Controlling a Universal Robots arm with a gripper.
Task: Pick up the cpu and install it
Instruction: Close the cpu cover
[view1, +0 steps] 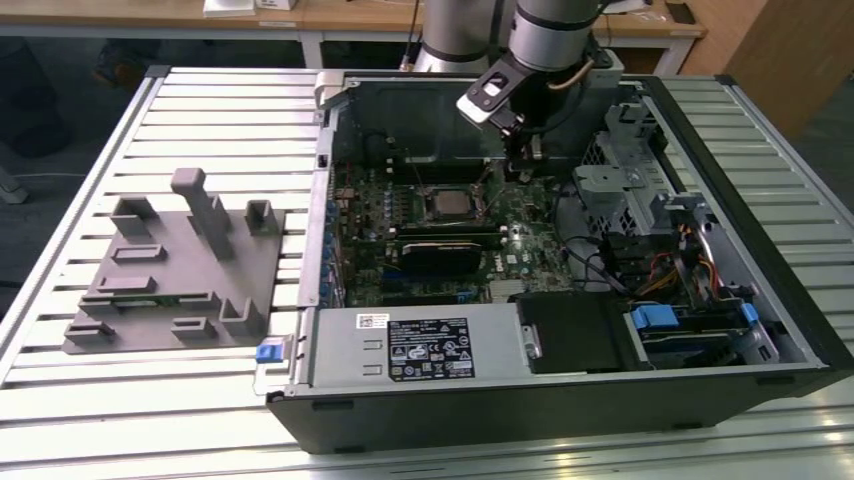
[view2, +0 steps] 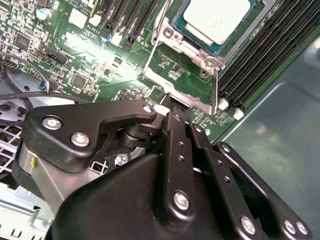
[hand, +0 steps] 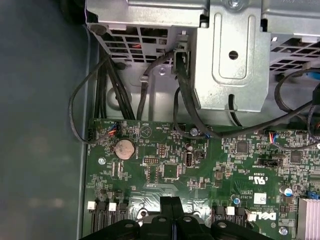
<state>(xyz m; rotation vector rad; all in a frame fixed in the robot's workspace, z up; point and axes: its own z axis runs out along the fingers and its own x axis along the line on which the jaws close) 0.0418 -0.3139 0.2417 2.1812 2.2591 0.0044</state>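
Hovering just beside the socket frame (view2: 186, 82), the gripper (hand: 172, 201) has its fingers together and empty. The cpu (view2: 216, 18) lies in the socket. A skewed descent could scrape the motherboard (hand: 165, 172).

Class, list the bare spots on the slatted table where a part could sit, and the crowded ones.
Bare: silver slatted metal table beyond the grey plastic fixture block, and the strip at the exterior view's right of the black computer case. Crowded: inside the case.
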